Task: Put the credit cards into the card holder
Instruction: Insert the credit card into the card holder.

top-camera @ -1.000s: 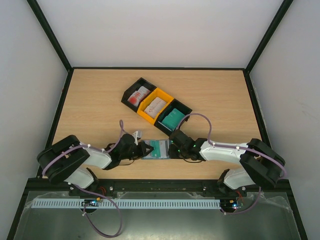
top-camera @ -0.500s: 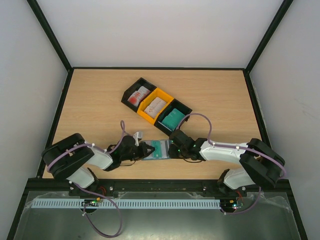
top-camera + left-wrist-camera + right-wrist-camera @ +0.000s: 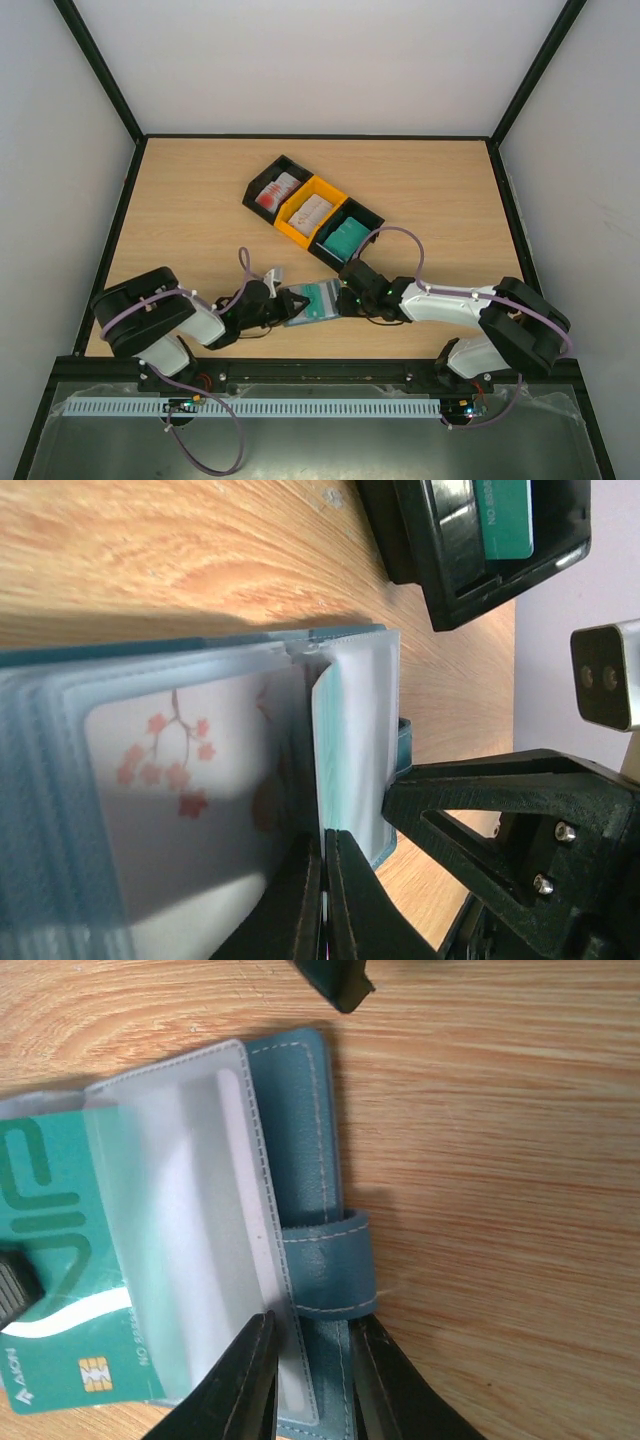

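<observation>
The stitched blue-teal card holder (image 3: 312, 300) lies open on the wood-grain surface (image 3: 200, 200), at the middle of its near edge. The left tool (image 3: 322, 885), pressed together, pushes at the green card. The right tool (image 3: 305, 1385), slightly spread, straddles the cover by the looped clasp tab (image 3: 330, 1260). A glossy green card (image 3: 60, 1280) sits partly under a sleeve

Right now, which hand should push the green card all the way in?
Probably the left. The left hand is shut at the green card, so it can push it in. The right hand sits at the card holder's clasp edge, beside the half-inserted green card.
</observation>
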Available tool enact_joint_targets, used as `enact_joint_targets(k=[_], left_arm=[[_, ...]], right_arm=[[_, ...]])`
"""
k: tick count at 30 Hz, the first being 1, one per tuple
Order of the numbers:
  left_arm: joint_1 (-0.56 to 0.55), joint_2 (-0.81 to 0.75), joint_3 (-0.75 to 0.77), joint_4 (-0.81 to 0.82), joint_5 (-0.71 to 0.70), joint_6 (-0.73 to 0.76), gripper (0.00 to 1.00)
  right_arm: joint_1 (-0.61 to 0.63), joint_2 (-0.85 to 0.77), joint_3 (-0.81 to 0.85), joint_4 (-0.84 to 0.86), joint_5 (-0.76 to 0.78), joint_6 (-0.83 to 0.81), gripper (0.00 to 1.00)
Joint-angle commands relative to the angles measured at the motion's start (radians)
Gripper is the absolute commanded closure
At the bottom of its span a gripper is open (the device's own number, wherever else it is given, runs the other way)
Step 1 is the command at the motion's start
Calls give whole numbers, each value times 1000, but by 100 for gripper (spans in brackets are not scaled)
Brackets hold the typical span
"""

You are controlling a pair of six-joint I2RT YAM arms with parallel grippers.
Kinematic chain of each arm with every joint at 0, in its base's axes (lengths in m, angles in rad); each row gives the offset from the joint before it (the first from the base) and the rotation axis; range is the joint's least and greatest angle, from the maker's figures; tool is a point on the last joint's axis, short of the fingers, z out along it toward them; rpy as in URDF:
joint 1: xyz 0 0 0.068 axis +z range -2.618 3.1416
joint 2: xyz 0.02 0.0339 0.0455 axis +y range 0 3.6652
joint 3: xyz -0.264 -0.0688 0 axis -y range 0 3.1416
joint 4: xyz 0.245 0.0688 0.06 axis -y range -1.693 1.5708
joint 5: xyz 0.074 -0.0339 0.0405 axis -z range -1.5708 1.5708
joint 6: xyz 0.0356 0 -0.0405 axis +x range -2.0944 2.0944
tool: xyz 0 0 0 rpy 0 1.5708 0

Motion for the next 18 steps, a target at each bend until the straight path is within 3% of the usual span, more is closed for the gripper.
enact_joint_targets(k=[1,10,14,18], left_arm=[[-65,66,-4,50,-4,-26,97],[-94,147,-18,177,-15,-64,90],[-107,89,-3,77,-50,-46,81],[-126,7,81,-175,-85,12,67]], right_arm=[[4,20,-40,-11,-25,15,81],[4,-18,-68,22,-49,56,84],[4,-36,-87,34,-56,78,85],[6,-41,-104,66,-105,87,87]])
